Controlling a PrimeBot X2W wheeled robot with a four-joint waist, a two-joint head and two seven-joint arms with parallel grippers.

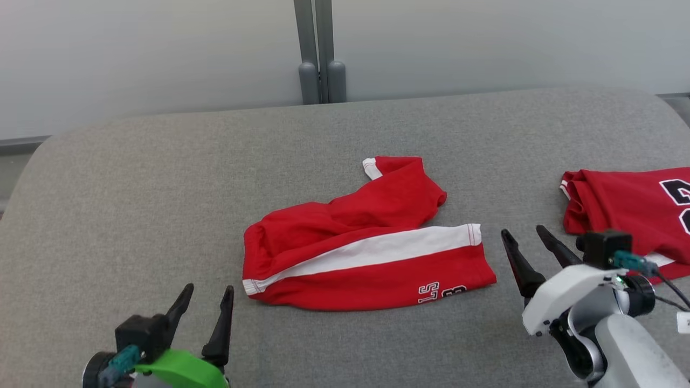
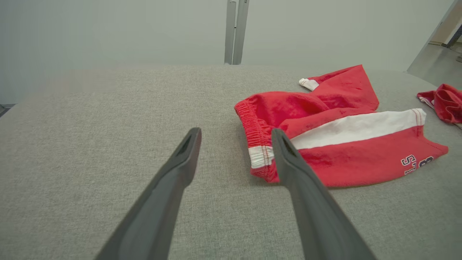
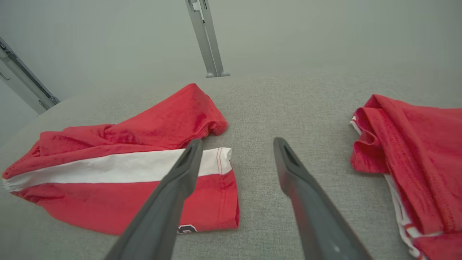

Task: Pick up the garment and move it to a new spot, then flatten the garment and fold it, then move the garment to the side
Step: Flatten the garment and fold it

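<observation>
The garment, red shorts with a white side stripe and dark lettering near one hem, lies loosely folded in the middle of the grey table. One leg is turned back toward the far side. My left gripper stands open at the lower left, just short of the waistband end. My right gripper is open at the right, beside the leg hem. In both wrist views the garment lies near the fingers, and nothing sits between either pair of fingers.
A second red garment with black numerals lies at the table's right edge, also in the right wrist view. A grey metal post rises behind the table against a pale wall.
</observation>
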